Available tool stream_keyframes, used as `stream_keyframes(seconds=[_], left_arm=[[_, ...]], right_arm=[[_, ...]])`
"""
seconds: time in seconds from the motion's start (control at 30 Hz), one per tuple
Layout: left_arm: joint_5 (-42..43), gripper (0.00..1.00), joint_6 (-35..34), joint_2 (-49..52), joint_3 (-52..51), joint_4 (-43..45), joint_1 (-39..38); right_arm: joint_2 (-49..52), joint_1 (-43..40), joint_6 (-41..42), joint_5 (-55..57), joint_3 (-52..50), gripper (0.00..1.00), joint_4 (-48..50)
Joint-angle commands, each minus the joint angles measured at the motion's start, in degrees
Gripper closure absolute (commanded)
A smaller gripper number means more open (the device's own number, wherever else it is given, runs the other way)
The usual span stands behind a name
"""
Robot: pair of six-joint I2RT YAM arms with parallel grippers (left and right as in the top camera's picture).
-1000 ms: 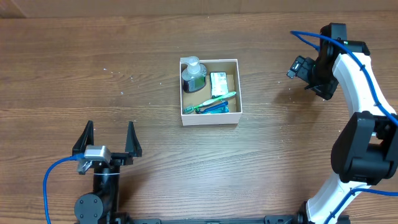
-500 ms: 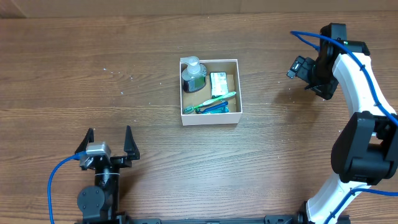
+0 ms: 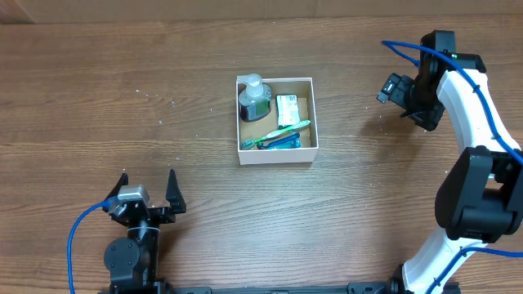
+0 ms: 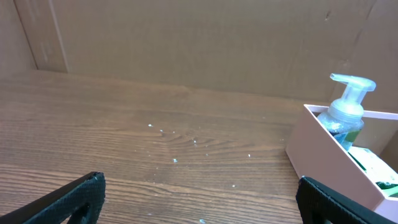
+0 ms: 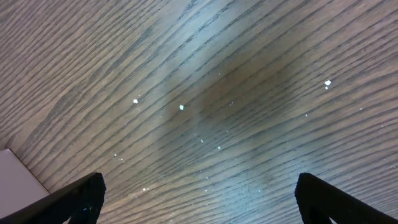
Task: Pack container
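Near the front-left corner, the left gripper hangs empty with its fingers spread wide. The container sits mid-counter, with a soap bottle and toothbrushes inside. By the right edge, the right gripper is also wide and empty. Packing looks done, so park both arms clear of the walls.

The square white-walled cardboard container sits at frame centre. Inside it, the clear pump soap bottle stands in the upper-left corner.

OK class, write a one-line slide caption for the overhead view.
Container holding soap bottle, packet and toothbrushes; left gripper and right gripper open, both apart from it.
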Motion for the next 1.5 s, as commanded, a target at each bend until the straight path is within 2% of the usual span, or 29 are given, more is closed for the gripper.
stream_keyframes(seconds=[0.0,0.57,0.73,1.3,1.37,1.47], left_arm=[[0.17,0.0,-1.01,-0.61,-0.22,-0.07,0.57],[0.17,0.0,-1.01,-0.61,-0.22,-0.07,0.57],[0.17,0.0,-1.01,-0.61,-0.22,-0.07,0.57],[0.17,0.0,-1.01,-0.61,-0.22,-0.04,0.57],[0.17,0.0,-1.01,-0.61,-0.22,-0.04,0.57],[0.17,0.0,-1.01,-0.61,-0.22,-0.04,0.57]], right_arm=[[-0.28,0.2,0.26,0.35,0.11,0.0,0.24],[-0.28,0.22,0.26,0.33,0.11,0.0,0.24],[-4.15,0.55,0.26,0.35,0.11,0.0,0.22],[-44.28,0.92,-0.02,1.07,-0.57,0.0,-1.31],[-50.31,0.92,-0.52,3.76,-3.1,0.0,0.31],[-60.46,0.92,-3.89,4.96,-12.41,0.0,9.66]])
